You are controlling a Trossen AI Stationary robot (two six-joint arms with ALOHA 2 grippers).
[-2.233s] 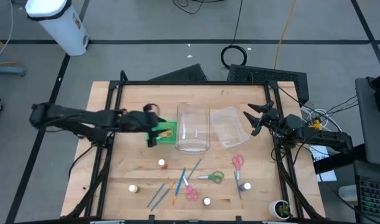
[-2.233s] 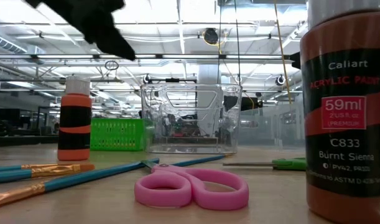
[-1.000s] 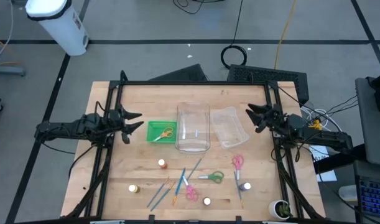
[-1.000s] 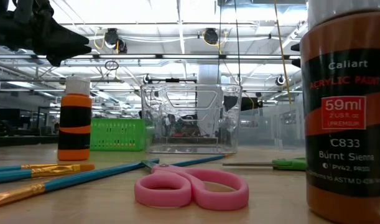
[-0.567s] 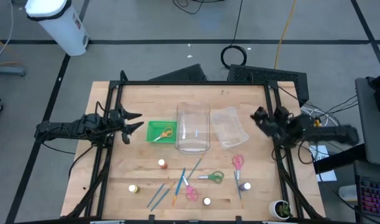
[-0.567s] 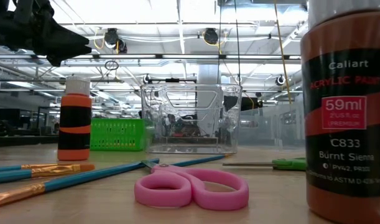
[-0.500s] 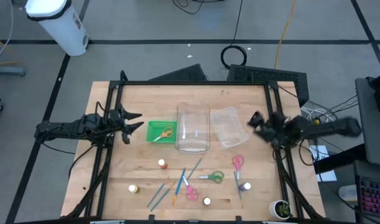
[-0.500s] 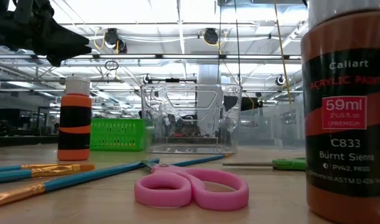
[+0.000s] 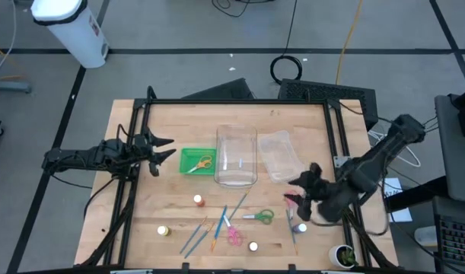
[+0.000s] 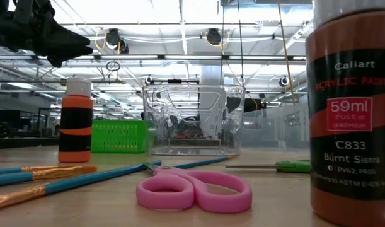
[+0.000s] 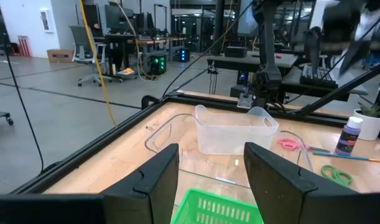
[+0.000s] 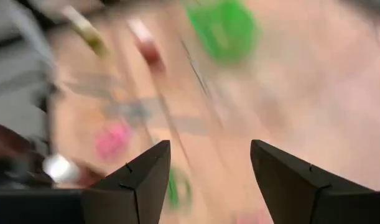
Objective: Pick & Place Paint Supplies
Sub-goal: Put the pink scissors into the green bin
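Lying loose on the wooden bench (image 9: 171, 122), the pink-handled scissors (image 9: 291, 199) sit directly under the right end effector (image 9: 300, 190), whose fingers are spread, apparently for a grasp; the left end effector (image 9: 162, 148), also spread and empty, waits beside the small green basket (image 9: 198, 162).

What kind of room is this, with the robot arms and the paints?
Probably a robotics lab or workshop. A wooden table in a black frame holds paint bottles, brushes and scissors between two robot arms. Behind it, the left wrist view shows desks with an office chair, hanging cables and bright ceiling lights.
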